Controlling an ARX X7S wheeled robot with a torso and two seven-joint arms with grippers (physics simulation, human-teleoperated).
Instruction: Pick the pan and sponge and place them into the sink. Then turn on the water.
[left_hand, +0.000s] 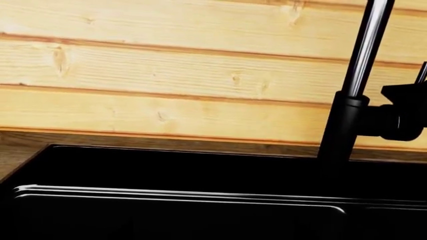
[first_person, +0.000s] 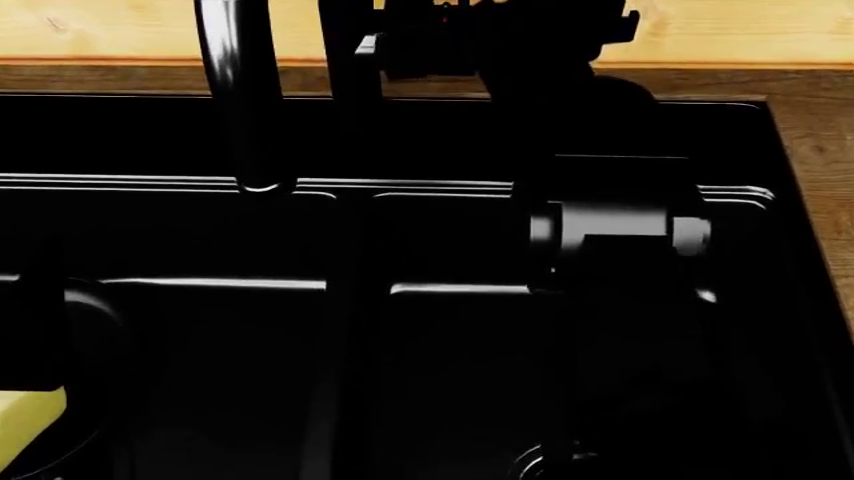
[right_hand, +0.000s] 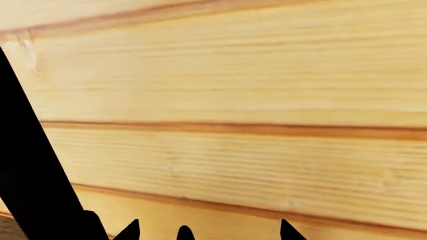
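The black double-basin sink (first_person: 747, 150) fills the head view, and its rear rim shows in the left wrist view (left_hand: 167, 192). The pale yellow sponge (first_person: 27, 420) lies in the left basin at the view's edge. The pan does not stand out from the black basin. The faucet (first_person: 240, 100) rises at the back; no water runs from its spout. My right gripper (first_person: 494, 45) is up at the back wall beside the faucet column (right_hand: 27, 175), its fingertips (right_hand: 287, 231) wide apart, facing the wood wall. My left gripper's jaws are lost in black.
A wood plank wall (right_hand: 233, 100) stands right behind the sink, with a narrow wooden counter strip (first_person: 807, 160) at the right. The faucet column (left_hand: 347, 115) carries a side lever block (left_hand: 403, 112). A ringed drain (first_person: 534, 462) sits in the right basin.
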